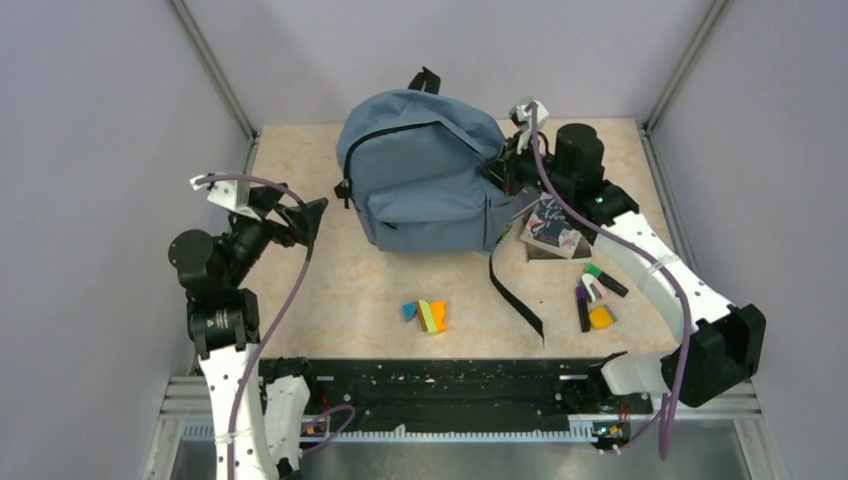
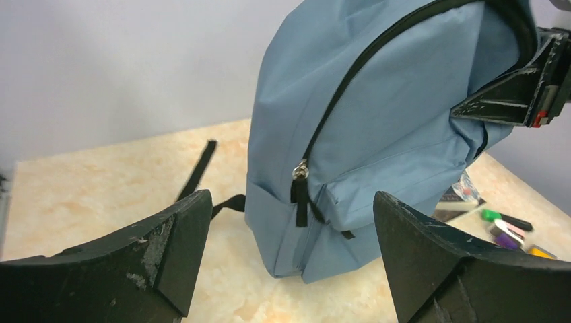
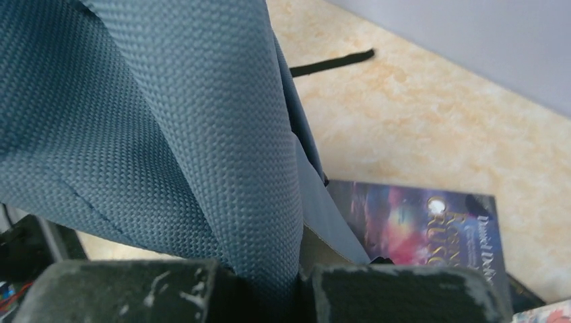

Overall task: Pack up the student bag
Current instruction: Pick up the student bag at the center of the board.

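The student bag (image 1: 425, 170), a slate-blue backpack with its black zipper closed, stands upright at the back middle of the table. My right gripper (image 1: 503, 165) is shut on a fold of the bag's fabric (image 3: 262, 222) at its right side. My left gripper (image 1: 312, 215) hangs open to the left of the bag, apart from it, with nothing between its fingers (image 2: 168, 249). In the left wrist view the zipper pull (image 2: 300, 173) shows partway up the bag's (image 2: 377, 134) side. A book (image 3: 424, 232) lies beside the bag under my right arm.
Books (image 1: 550, 232) are stacked right of the bag. Markers and a yellow block (image 1: 598, 300) lie further toward the front right. Coloured blocks (image 1: 427, 315) sit at the middle front. A long black strap (image 1: 512, 290) trails from the bag toward the front. Walls close in on three sides.
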You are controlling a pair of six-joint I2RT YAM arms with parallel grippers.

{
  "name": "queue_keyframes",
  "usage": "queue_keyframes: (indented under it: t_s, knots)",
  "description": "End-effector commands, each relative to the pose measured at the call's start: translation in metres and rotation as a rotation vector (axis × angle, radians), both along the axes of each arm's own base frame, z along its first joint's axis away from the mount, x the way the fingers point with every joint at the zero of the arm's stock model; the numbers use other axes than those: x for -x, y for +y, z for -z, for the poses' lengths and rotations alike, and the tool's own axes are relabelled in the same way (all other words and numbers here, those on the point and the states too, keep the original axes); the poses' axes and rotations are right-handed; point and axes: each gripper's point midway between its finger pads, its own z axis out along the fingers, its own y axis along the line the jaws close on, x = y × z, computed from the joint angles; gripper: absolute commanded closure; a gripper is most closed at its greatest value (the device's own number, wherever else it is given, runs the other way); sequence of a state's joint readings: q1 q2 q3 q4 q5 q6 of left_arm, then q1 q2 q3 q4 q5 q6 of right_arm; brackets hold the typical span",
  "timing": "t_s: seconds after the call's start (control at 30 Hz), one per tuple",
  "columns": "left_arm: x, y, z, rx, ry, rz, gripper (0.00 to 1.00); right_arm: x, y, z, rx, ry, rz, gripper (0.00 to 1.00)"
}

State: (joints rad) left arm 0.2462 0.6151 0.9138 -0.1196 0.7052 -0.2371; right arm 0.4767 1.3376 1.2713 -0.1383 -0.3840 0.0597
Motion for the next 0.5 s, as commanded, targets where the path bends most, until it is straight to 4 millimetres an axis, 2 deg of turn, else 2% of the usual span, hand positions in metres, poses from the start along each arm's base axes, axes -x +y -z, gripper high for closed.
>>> queue_keyframes:
  t_s: [0.0, 0.1, 0.27, 0.4, 0.47]
  knots:
    - [-0.004, -0.016, 0.013, 0.04, 0.037, 0.125, 0.06, 0.032, -0.003, -0.04, -0.163, -0.039, -0.161, 1.0]
    - [-0.009, -0.026, 0.02, 0.05, 0.041, 0.178, 0.05, 0.034, -0.01, -0.027, -0.15, -0.034, -0.156, 1.0]
    - [-0.021, -0.041, 0.054, -0.001, 0.157, 0.177, 0.05, 0.036, -0.015, -0.012, -0.171, -0.036, -0.128, 1.0]
    - [-0.032, -0.034, 0.071, -0.042, 0.202, 0.089, 0.05, 0.038, -0.018, -0.008, -0.185, -0.024, -0.111, 1.0]
    - [-0.035, -0.032, 0.075, -0.036, 0.223, 0.073, 0.08, 0.04, -0.019, -0.009, -0.187, -0.026, -0.109, 1.0]
